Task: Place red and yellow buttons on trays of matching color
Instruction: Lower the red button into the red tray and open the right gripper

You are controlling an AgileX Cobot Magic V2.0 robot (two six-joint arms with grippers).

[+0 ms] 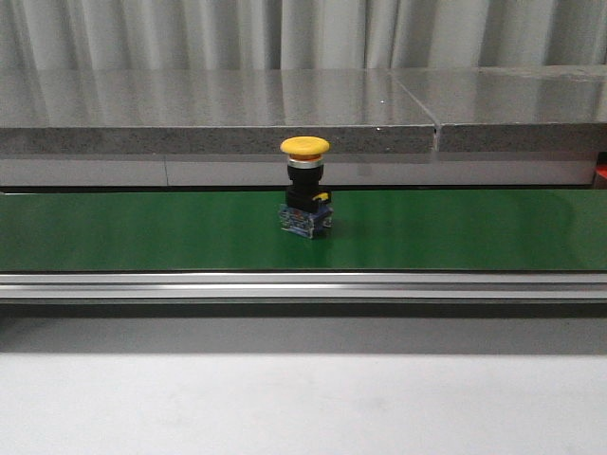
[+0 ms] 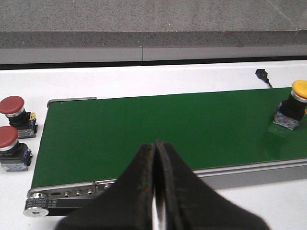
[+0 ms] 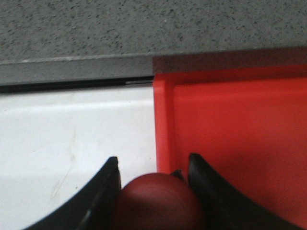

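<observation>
right wrist view, right gripper [image 3: 156, 167] clasping glossy dark-red domed button [image 3: 158, 201], left gripper [image 2: 156, 148] closed

Green conveyor belt [image 1: 142, 232], aluminium rail [image 1: 303, 284], grey curtain [image 1: 142, 33] behind.

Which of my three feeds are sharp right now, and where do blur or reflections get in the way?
Front view: sharp, the yellow button crisp on the green belt; soft reflections on the grey ledge behind. Left wrist view: scene sharp, the shut left gripper close-up and blurred. Right wrist view: softest; the red button between the right gripper's fingers is out of focus, the red tray evenly lit.
</observation>
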